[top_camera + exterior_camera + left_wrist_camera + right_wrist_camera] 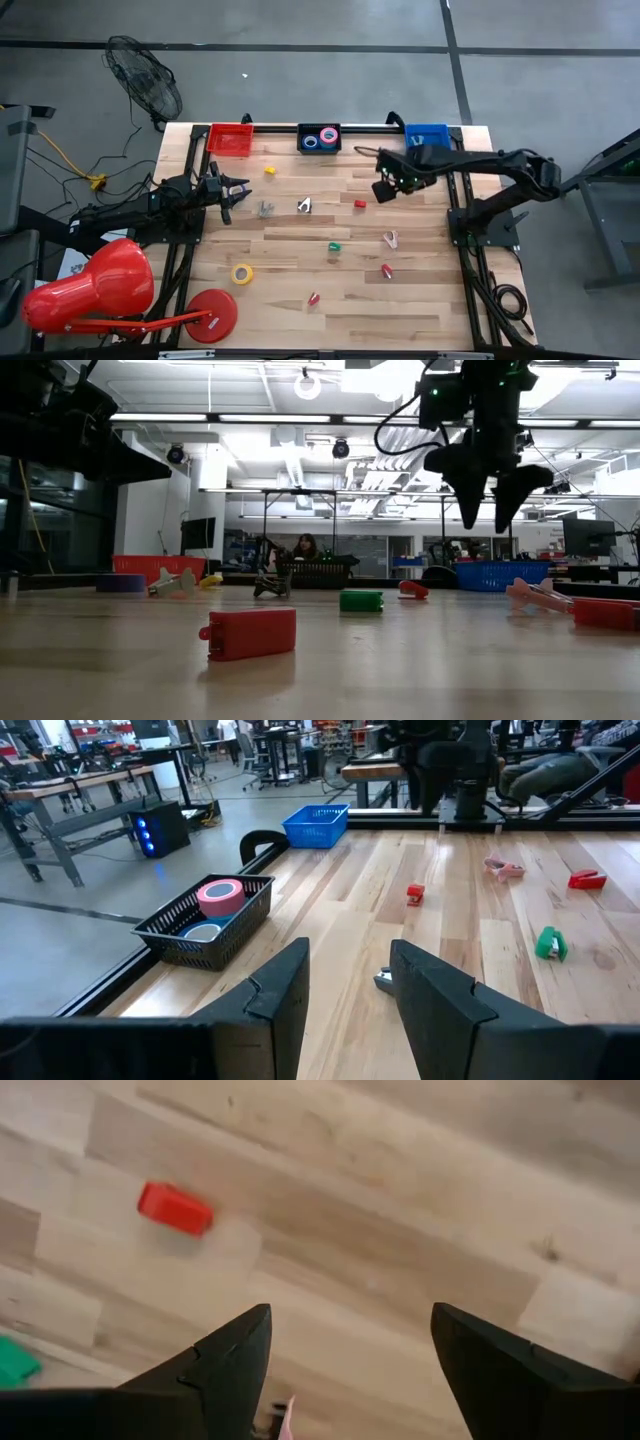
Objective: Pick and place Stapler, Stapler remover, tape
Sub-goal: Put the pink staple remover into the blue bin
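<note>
My right gripper [385, 190] hangs open and empty above the table's far right part, fingers pointing down [490, 500]; a small red stapler [175, 1208] lies on the wood below it. My left gripper [235, 193] waits level at the left edge, open, nothing between its fingers [345, 990]. Two grey staple removers [264, 209] [304, 205] lie just ahead of it. A yellow tape roll [242, 273] lies flat near the front left. Pink and blue tape rolls [220, 896] sit in the black bin [319, 138].
Red bin [232, 138] and blue bin [427, 135] flank the black one at the far edge. Small staplers lie scattered: yellow [270, 171], green [334, 246], red [386, 270] [313, 298]. A pink remover [390, 239] lies right of centre. A red lamp's disc base [212, 313] sits front left.
</note>
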`<state>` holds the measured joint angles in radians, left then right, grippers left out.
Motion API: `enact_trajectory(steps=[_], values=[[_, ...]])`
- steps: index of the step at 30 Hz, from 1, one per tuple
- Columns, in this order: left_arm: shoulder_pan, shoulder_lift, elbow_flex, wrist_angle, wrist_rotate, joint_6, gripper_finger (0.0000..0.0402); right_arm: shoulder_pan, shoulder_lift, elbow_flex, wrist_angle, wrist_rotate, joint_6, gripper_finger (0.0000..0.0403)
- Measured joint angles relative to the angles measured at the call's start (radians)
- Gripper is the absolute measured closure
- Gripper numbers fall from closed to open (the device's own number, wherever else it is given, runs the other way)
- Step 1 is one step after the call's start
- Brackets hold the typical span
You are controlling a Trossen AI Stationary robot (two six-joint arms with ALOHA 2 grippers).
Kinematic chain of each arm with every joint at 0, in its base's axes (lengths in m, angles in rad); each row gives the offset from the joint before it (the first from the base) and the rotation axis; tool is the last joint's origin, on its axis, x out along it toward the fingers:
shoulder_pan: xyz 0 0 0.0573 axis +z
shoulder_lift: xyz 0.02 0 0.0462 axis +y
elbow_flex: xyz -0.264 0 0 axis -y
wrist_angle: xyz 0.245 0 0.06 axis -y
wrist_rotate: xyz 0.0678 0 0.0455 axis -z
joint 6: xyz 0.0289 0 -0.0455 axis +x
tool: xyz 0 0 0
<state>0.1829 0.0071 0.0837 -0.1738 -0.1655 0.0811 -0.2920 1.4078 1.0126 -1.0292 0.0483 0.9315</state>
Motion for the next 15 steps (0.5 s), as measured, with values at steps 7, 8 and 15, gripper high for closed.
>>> enact_trajectory(steps=[7, 8, 15], values=[[0.000, 0.000, 0.000, 0.000, 0.000, 0.000, 0.0263, 0.166, 0.000, -0.007, 0.006, 0.037, 0.140, 0.0117], [0.000, 0.000, 0.000, 0.000, 0.000, 0.000, 0.0263, 0.191, 0.000, -0.018, 0.016, 0.043, 0.156, 0.0111], [0.000, 0.000, 0.000, 0.000, 0.000, 0.000, 0.0263, 0.353, 0.000, -0.132, 0.179, -0.003, 0.304, 0.0057]])
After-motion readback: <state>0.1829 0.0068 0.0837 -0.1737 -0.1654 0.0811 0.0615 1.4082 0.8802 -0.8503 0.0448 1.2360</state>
